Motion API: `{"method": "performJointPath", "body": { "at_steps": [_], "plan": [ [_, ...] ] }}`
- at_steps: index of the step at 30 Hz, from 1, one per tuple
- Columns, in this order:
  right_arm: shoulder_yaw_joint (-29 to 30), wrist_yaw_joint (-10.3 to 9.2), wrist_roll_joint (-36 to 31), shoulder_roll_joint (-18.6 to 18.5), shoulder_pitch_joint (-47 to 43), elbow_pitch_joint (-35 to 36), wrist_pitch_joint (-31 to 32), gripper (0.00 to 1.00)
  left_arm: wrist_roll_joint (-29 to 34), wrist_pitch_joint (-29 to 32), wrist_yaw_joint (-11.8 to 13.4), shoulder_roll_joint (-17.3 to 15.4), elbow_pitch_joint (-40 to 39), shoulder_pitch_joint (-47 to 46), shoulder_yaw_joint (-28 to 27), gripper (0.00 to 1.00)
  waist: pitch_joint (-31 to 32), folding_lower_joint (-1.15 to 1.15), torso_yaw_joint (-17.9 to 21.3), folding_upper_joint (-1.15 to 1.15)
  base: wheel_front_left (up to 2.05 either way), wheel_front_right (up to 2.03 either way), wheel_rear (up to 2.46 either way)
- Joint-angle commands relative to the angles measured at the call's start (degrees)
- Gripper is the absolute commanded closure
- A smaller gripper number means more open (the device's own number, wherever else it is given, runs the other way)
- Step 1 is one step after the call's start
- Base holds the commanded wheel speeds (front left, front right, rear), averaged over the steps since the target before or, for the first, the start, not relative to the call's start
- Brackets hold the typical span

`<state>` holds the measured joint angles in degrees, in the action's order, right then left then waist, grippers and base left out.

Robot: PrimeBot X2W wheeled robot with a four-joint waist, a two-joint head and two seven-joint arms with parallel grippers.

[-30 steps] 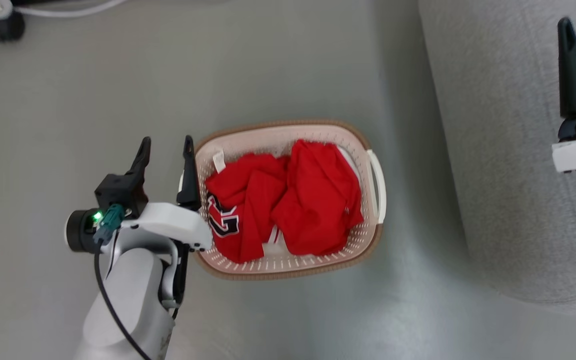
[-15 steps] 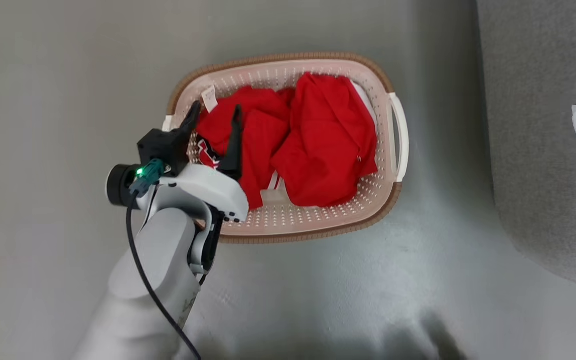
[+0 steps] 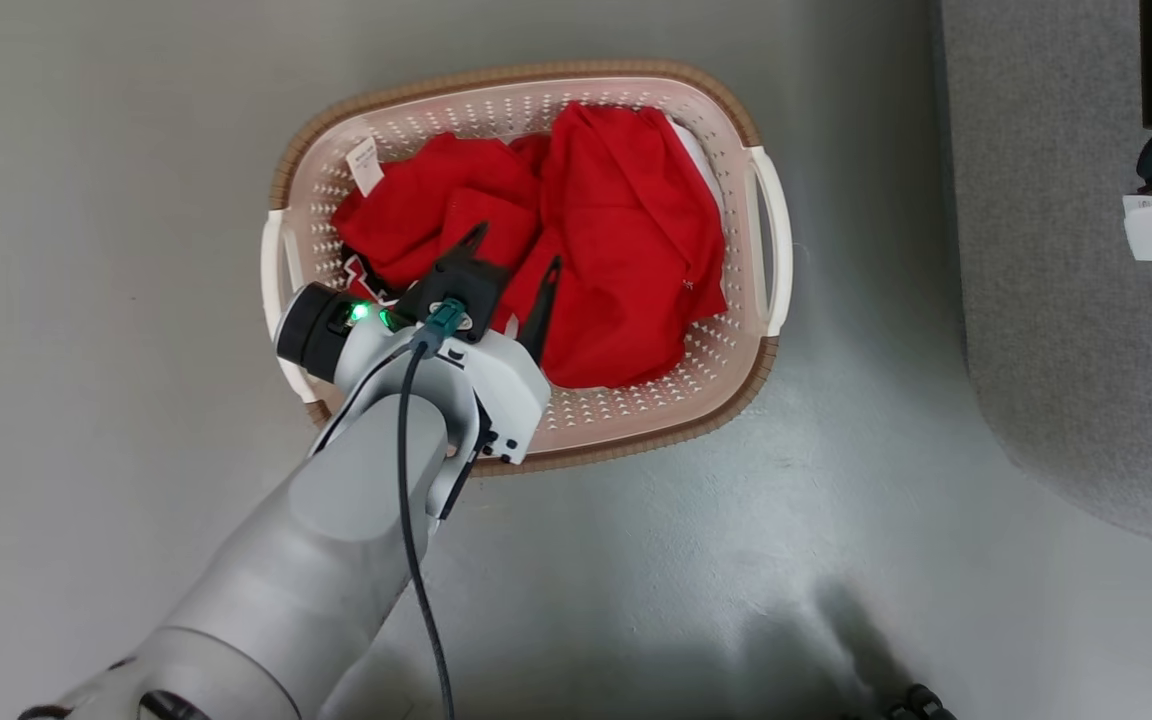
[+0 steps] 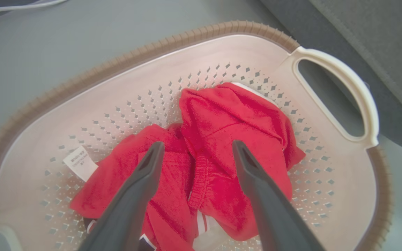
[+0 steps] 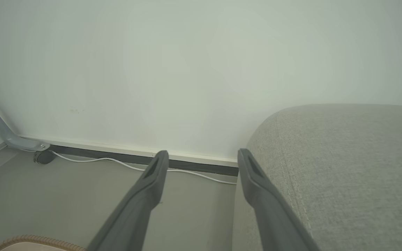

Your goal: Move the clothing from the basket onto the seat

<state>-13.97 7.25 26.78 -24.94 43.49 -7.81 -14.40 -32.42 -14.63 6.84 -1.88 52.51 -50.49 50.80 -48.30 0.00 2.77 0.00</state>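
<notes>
I have the grey seat (image 3: 1056, 300) along my right, with the basket (image 3: 496, 78) on the floor (image 3: 136, 300) near it but apart. The red clothing (image 3: 626, 240) lies bunched inside the basket. My left gripper (image 3: 518, 245) hovers over it, fingers spread wide and empty (contact with the cloth unclear); my right gripper (image 5: 202, 152) hangs equally wide by the seat's edge

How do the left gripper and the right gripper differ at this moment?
The left gripper is over the basket, its fingers aimed at the red clothing; the right gripper is by the seat, aimed at the wall. Clothing shows between the left gripper's fingers; floor and wall between the right's. Both are open and hold nothing.
</notes>
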Motion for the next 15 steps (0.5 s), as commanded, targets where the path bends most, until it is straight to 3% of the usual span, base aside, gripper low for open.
{"method": "performJointPath", "body": {
  "at_steps": [1, 7, 15],
  "plan": [
    [-0.82, 0.24, 0.73, -0.2, -0.83, 1.85, -0.6, 0.0, -1.01, 0.46, 1.17, -1.0, 0.79, -1.24, 1.05, 0.0, -0.46, 0.0, 0.65, 0.0, 0.0, 0.0, 0.0],
    [-2.07, 0.24, 0.95, 0.11, 0.34, 3.39, -0.6, 0.0, -5.61, 6.07, 5.8, -1.0, 6.05, -6.71, 9.14, 0.0, -2.76, 0.0, 2.31, 0.0, 0.0, 0.0, 0.0],
    [-2.44, 0.24, 0.86, 0.48, 1.67, 5.2, -0.6, 0.0, -7.91, 10.21, 8.36, -1.0, 9.92, -11.21, 13.64, 0.0, -5.69, 0.0, 3.45, 0.0, 0.0, 0.0, 0.0]
  ]
}}
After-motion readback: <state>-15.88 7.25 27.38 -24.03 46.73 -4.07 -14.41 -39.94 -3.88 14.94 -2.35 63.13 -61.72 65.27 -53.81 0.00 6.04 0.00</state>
